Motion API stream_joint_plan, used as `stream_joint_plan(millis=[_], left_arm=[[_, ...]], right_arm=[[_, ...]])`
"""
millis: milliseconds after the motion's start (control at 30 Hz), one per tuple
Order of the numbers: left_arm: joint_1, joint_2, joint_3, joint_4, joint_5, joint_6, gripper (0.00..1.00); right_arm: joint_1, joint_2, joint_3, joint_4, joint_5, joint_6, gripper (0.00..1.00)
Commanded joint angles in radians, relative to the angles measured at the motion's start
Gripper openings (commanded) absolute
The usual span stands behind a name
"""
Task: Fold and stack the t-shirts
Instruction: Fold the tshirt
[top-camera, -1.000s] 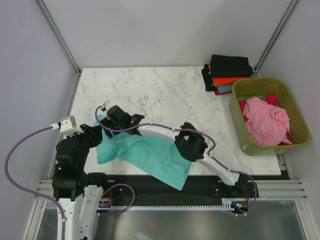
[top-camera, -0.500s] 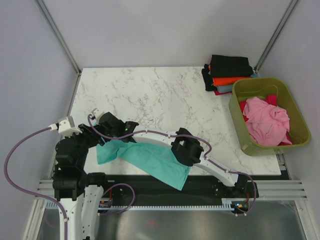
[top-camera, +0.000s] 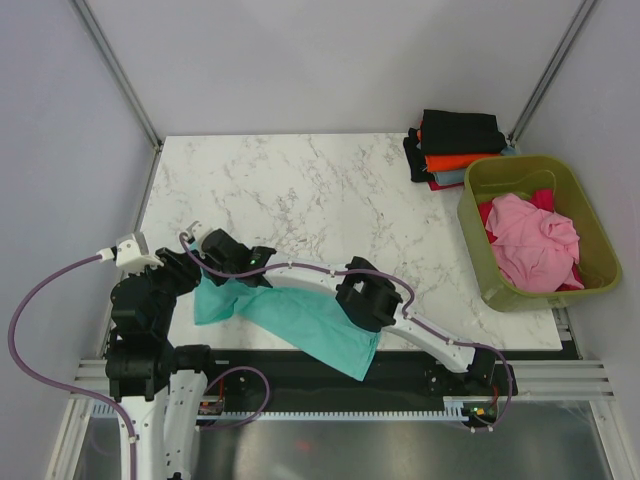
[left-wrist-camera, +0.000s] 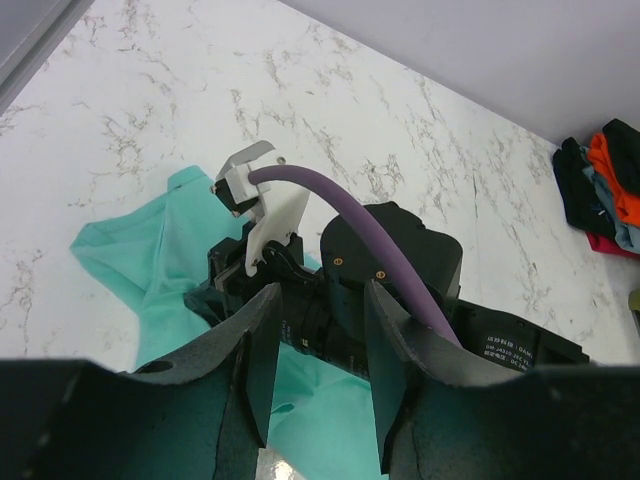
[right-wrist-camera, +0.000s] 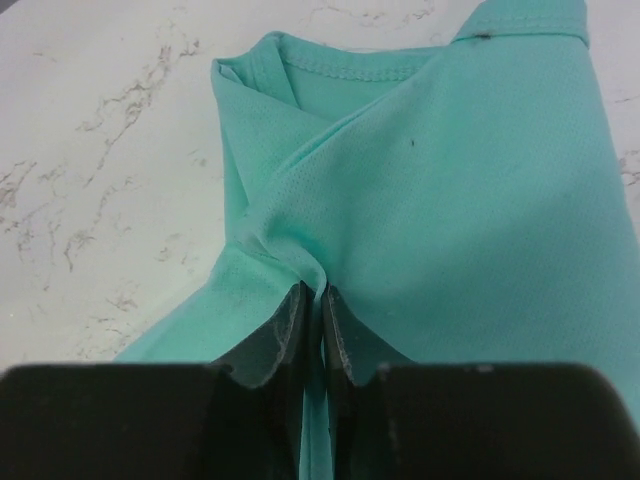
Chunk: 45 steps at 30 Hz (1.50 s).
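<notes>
Where right gripper (right-wrist-camera: 321, 295) pinches, teal t-shirt (right-wrist-camera: 470, 170) bunches

Seen from above, the right arm (top-camera: 310, 275) crosses the teal t-shirt (top-camera: 305, 325) and hides its middle. In the left wrist view, the folded t-shirts (left-wrist-camera: 610, 170) at the table's (top-camera: 300, 180) far right corner are cut off by the picture's edge. In the tub (top-camera: 545, 298), a red t-shirt (top-camera: 545, 198) shows only slivers beneath the pink t-shirt (top-camera: 530, 240); it is perhaps more than one garment.

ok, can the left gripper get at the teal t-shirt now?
Probably, only at a bare edge of the teal t-shirt: the right arm's wrist sits just ahead of the open left gripper, with the right gripper shut on the cloth.
</notes>
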<state>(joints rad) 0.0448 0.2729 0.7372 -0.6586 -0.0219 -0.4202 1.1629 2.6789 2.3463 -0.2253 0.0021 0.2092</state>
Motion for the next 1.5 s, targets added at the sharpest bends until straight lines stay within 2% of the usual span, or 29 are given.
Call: stream_joint_plan(millis=[0, 67, 133, 167, 500, 600, 833, 900, 1033, 1133, 1233, 1267, 1333, 1433, 1467], left_arm=[[0.010, -0.004, 0.001, 0.017, 0.017, 0.023, 0.46], [0.009, -0.004, 0.001, 0.017, 0.016, 0.021, 0.46], [0.009, -0.003, -0.001, 0.019, 0.017, 0.023, 0.46], [0.010, -0.004, 0.001, 0.019, 0.017, 0.021, 0.46], [0.010, -0.001, 0.001, 0.019, 0.017, 0.021, 0.46], [0.010, -0.003, 0.001, 0.017, 0.017, 0.023, 0.46], [0.017, 0.002, 0.001, 0.019, 0.017, 0.023, 0.46], [0.018, 0.000, 0.001, 0.019, 0.017, 0.021, 0.46], [0.020, 0.002, -0.001, 0.019, 0.017, 0.021, 0.46], [0.020, 0.003, -0.001, 0.017, 0.017, 0.021, 0.46], [0.020, 0.005, -0.001, 0.019, 0.017, 0.021, 0.46], [0.021, 0.005, -0.001, 0.019, 0.017, 0.021, 0.46], [0.020, 0.005, -0.001, 0.017, 0.017, 0.021, 0.46], [0.023, 0.005, -0.001, 0.019, 0.017, 0.021, 0.46], [0.024, 0.006, -0.001, 0.020, 0.017, 0.021, 0.46]], right_arm=[[0.007, -0.024, 0.021, 0.021, 0.056, -0.033, 0.17], [0.006, -0.051, 0.008, 0.030, 0.082, -0.051, 0.08], [0.001, -0.085, -0.005, 0.035, 0.094, -0.065, 0.05], [-0.002, -0.094, -0.011, 0.046, 0.099, -0.073, 0.00], [-0.068, -0.172, -0.013, 0.069, 0.105, -0.105, 0.00], [-0.084, -0.188, -0.007, 0.084, 0.119, -0.131, 0.03], [-0.115, -0.143, 0.019, 0.109, 0.131, -0.133, 0.06], [-0.115, -0.105, 0.025, 0.129, 0.144, -0.128, 0.04], [-0.121, -0.035, 0.067, 0.150, 0.255, -0.152, 0.05], [-0.140, -0.016, 0.057, 0.216, 0.265, -0.186, 0.07], [-0.150, 0.002, 0.054, 0.286, 0.178, -0.243, 0.11], [-0.154, 0.007, 0.054, 0.299, 0.156, -0.251, 0.16], [-0.154, 0.022, 0.056, 0.300, 0.115, -0.257, 0.20], [-0.152, 0.024, 0.029, 0.300, 0.053, -0.243, 0.37], [-0.152, 0.021, 0.019, 0.300, 0.026, -0.238, 0.49]])
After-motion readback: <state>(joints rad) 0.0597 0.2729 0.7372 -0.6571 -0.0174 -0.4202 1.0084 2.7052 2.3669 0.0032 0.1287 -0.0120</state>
